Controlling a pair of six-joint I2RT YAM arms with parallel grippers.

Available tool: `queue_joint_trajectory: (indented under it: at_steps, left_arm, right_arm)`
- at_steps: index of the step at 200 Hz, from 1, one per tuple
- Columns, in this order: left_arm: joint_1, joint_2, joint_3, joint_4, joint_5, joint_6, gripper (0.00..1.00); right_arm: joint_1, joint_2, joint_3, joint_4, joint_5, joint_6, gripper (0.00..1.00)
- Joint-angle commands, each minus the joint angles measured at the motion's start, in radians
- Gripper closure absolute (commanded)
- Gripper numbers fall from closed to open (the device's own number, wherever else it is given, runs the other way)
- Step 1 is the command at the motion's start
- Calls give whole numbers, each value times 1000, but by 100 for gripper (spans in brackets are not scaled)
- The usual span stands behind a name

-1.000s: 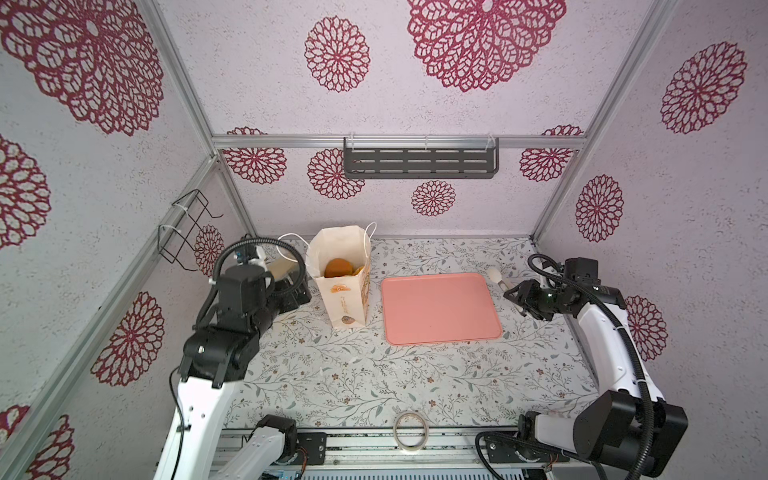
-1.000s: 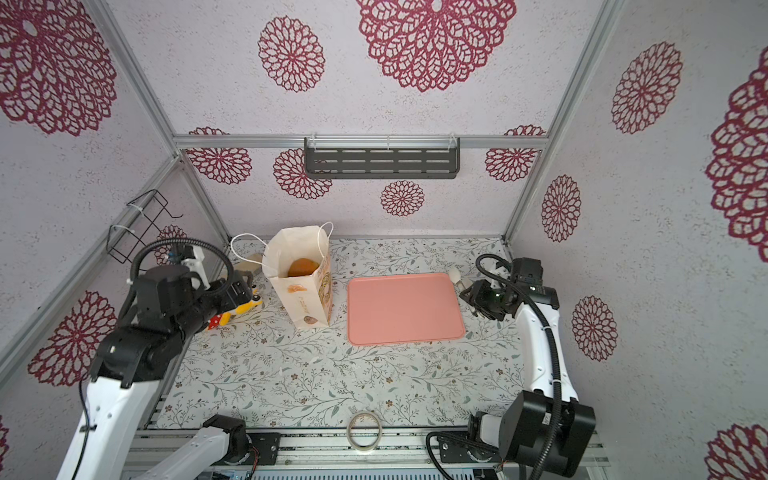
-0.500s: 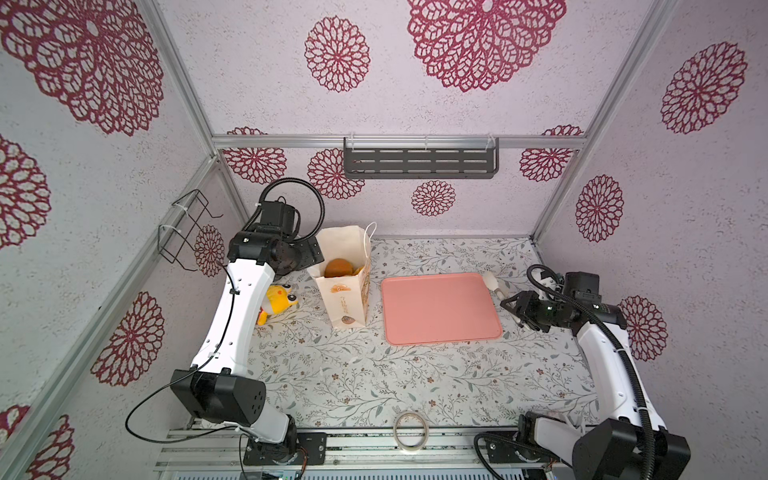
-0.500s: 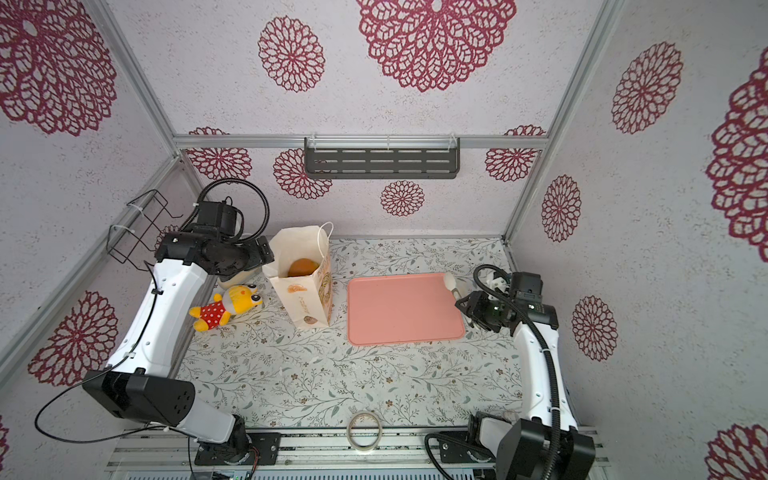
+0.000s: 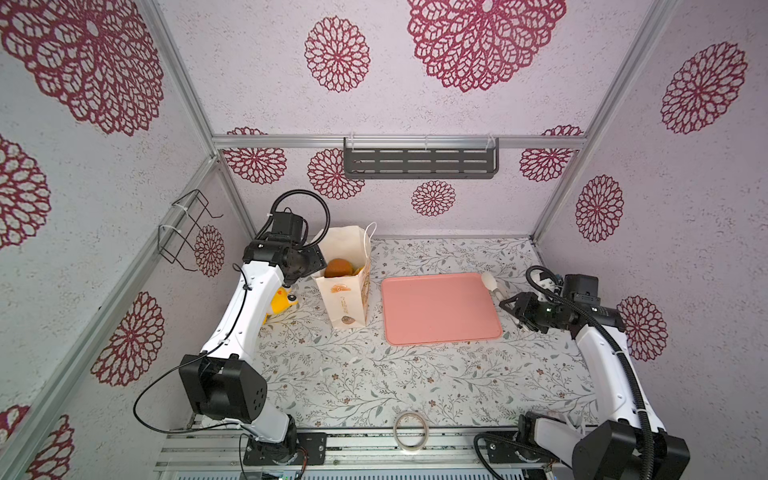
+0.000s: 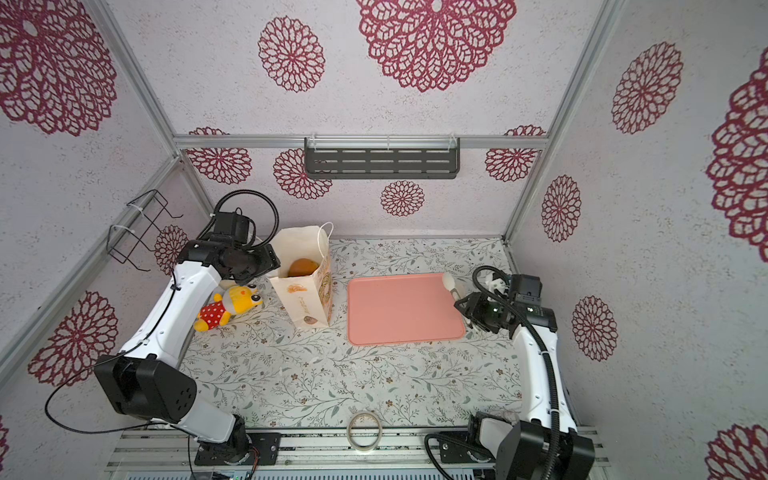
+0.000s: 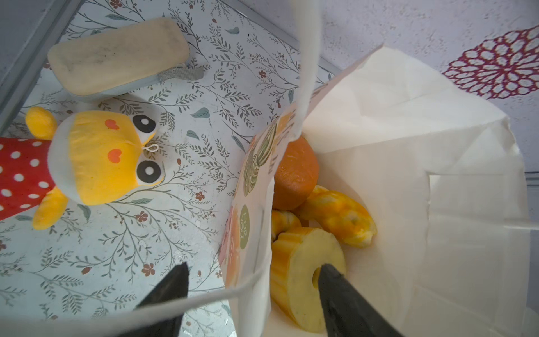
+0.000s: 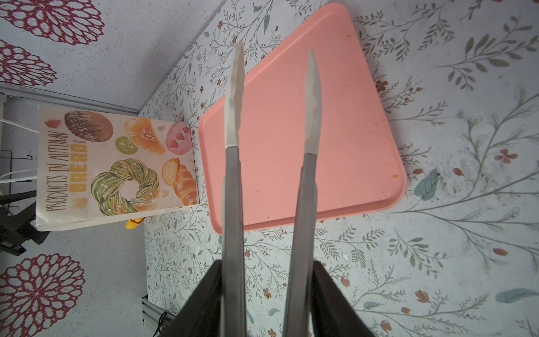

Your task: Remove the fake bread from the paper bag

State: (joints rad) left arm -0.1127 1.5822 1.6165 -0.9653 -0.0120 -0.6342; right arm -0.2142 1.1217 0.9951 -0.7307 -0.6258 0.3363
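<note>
In both top views a bag [image 5: 347, 299] stands upright and open at the back left of the table [image 5: 374, 382], with a brown bun [image 5: 338, 267] showing at its mouth. The left gripper [image 5: 313, 262] sits at the bag's left rim. A plush [image 6: 228, 303] lies just left of the bag, and the left arm hides part of it in a top view [image 5: 280, 303]. A pink tray [image 5: 440, 307] lies flat just right of the bag. The right gripper [image 5: 513, 309] hangs at the tray's right edge. A tape ring [image 5: 411, 430] lies at the table's front edge.

In the left wrist view the left gripper [image 7: 253, 265] stands wide. One finger [image 7: 172, 289] is outside the bag [image 7: 408, 175] and the other is inside, with the paper wall loose between them. The inner finger lies over a pale ring [image 7: 303, 262]; contact cannot be told. Deeper in the bag sit a twist [image 7: 341, 216] and the bun [image 7: 297, 172]. A white cord handle [image 7: 309, 58] crosses the view. Outside the bag lie the plush [image 7: 96, 157] and a beige block [image 7: 116, 55].

In the right wrist view the right gripper [image 8: 267, 262] is clamped on tongs [image 8: 233, 175]. The tong tips are parted over the tray [image 8: 335, 131], and the bag's printed side [image 8: 116, 163] stands beyond it.
</note>
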Motion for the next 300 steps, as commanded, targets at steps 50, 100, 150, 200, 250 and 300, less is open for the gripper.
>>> queue_joint_trajectory:
  at_steps: [50,100,150,200,250,300]
  left_arm:
    - [2,-33,-86,209,-20,-37,38]
    - [2,35,-81,213,47,-3,67]
    - [4,51,-33,216,36,56,100]
    - [7,114,132,164,-8,212,100]
    - [14,136,237,153,-28,348,100]
    - [-38,-1,-10,295,19,460,100]
  right_arm:
    - [3,-53,-26,47,-19,20,53]
    - [3,-70,-25,55,-20,33,53]
    - [3,-86,12,28,-27,26,53]
    - [5,-108,18,18,-47,43,53]
    - [47,-113,46,-3,-84,51,53]
    - [247,-84,156,6,-88,97,53]
